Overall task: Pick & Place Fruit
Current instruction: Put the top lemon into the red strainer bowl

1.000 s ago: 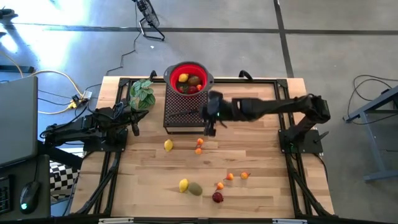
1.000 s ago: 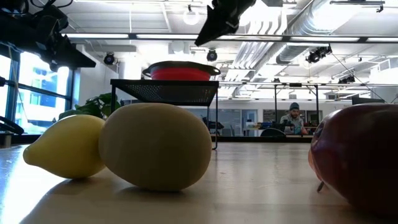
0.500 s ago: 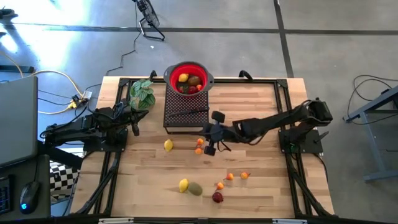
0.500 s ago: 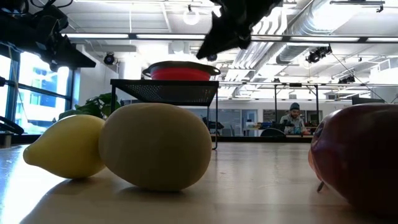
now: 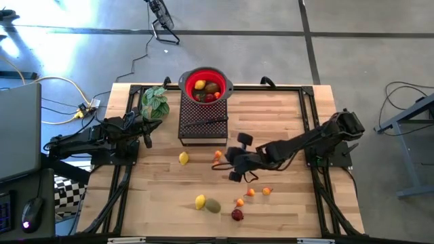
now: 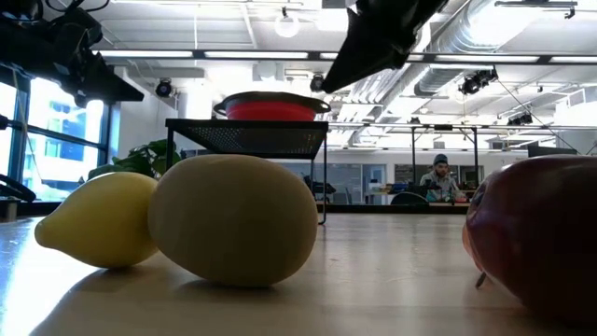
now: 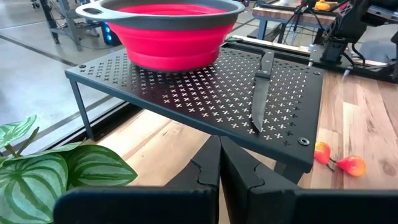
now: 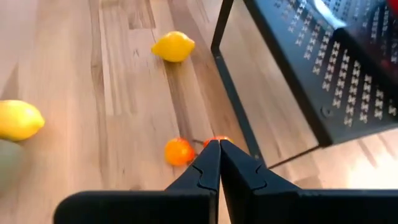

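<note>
The right hand (image 5: 237, 163) is hanging well above the middle of the pale wooden surface (image 5: 285, 122), its two dark fingers (image 8: 205, 165) pressed together with nothing between them. It is pointing toward a pair of tiny orange fruits (image 8: 179, 151) lying just beside the front leg of the black perforated metal rack (image 5: 202, 122); in the right wrist view the second of the pair is half hidden behind the fingertips.

To my eye this is the reaching step: the hand is lining up on those two little fruits and has not taken hold of one. The next move, I would guess, calls for spreading the fingers, dropping onto one fruit without nudging its neighbour or catching the rack's leg, then carrying it up to the red collapsible bowl with a grey rim (image 5: 205, 84) sitting on the rack, where a few fruits are already lying.

Farther out, a yellow lemon (image 5: 183, 158) is resting alone to the left. Near the front edge lie another lemon (image 5: 200, 201) touching an olive-green fruit (image 5: 213, 205), a dark red fruit (image 5: 237, 215) and three more tiny orange ones (image 5: 251, 192).

The left hand (image 5: 146, 135) is waiting by the green leafy plant (image 5: 154, 102), fingers closed and empty.
</note>
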`<control>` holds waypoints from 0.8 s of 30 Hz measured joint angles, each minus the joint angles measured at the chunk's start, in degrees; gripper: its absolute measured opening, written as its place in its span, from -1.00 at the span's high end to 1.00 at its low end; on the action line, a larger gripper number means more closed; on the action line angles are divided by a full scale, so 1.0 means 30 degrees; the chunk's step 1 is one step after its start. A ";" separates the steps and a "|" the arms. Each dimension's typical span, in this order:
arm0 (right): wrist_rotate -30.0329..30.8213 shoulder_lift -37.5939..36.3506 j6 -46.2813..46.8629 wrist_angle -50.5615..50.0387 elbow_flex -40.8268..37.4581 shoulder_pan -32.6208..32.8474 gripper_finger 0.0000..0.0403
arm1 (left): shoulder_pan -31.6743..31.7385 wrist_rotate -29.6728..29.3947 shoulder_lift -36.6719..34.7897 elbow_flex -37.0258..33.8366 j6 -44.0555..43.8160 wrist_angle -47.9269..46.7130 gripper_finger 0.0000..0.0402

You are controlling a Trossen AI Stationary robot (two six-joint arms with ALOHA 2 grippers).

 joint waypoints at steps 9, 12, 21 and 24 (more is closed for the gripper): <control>-0.0134 0.0000 0.0221 -0.0586 0.0000 0.0347 0.98 | -0.0004 0.0626 0.0000 0.0000 -0.0643 0.0000 1.00; -0.0337 0.0000 -0.0042 0.0388 -0.0210 0.0122 0.98 | -0.0003 0.0647 0.0000 0.0000 -0.0643 0.0000 1.00; -0.3379 0.0005 -0.1030 0.6410 -0.3230 -0.0669 0.98 | 0.0001 0.0670 0.0000 0.0000 -0.0541 0.0000 1.00; -0.3374 -0.0640 -0.1545 0.6108 -0.3446 -0.0754 0.98 | -0.0001 0.0676 0.0002 0.0000 -0.0504 0.0000 1.00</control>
